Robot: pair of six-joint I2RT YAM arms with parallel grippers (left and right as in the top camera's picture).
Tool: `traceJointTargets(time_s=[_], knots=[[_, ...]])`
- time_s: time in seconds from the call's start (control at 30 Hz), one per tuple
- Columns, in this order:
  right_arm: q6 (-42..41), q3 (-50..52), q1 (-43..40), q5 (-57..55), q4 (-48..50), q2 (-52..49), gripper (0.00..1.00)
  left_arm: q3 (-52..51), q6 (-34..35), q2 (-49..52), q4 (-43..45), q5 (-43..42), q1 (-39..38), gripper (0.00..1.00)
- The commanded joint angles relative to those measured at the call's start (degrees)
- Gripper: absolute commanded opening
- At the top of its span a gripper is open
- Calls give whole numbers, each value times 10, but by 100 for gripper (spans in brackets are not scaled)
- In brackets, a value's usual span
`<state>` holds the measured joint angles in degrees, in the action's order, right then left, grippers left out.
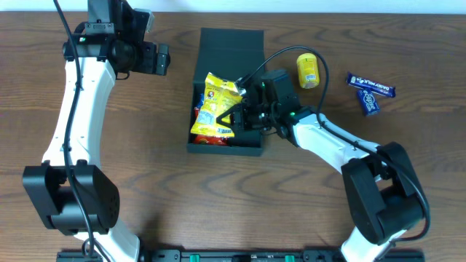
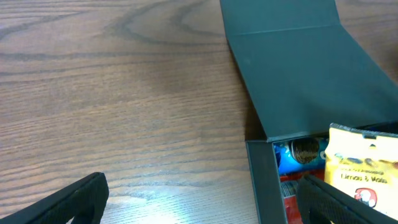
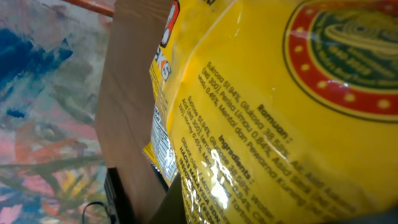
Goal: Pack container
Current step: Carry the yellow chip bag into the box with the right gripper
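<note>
The container, a dark box, lies mid-table with its flap lid folded back. A yellow snack packet stands tilted over the box's opening, above red and blue packets inside. My right gripper is shut on the yellow packet's right edge. In the right wrist view the yellow packet fills most of the frame and hides the jaws. My left gripper hangs open and empty over the table, left of the lid. The left wrist view shows its fingers wide apart beside the container wall.
A small yellow can lies right of the box. Two blue snack bars rest further right near the table's far edge. The right arm reaches in from the lower right.
</note>
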<state>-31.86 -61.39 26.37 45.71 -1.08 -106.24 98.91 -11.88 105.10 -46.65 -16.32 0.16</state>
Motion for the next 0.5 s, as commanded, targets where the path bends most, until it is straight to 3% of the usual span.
traceJointTargets(time_s=[0.0,0.47], knots=[[0,-5,5,24,-3,-3,1,14,-6,-15,-2,2,2,98],[37,-5,18,12,-20,-8,1,14,-6,-15,0,2,2,98]])
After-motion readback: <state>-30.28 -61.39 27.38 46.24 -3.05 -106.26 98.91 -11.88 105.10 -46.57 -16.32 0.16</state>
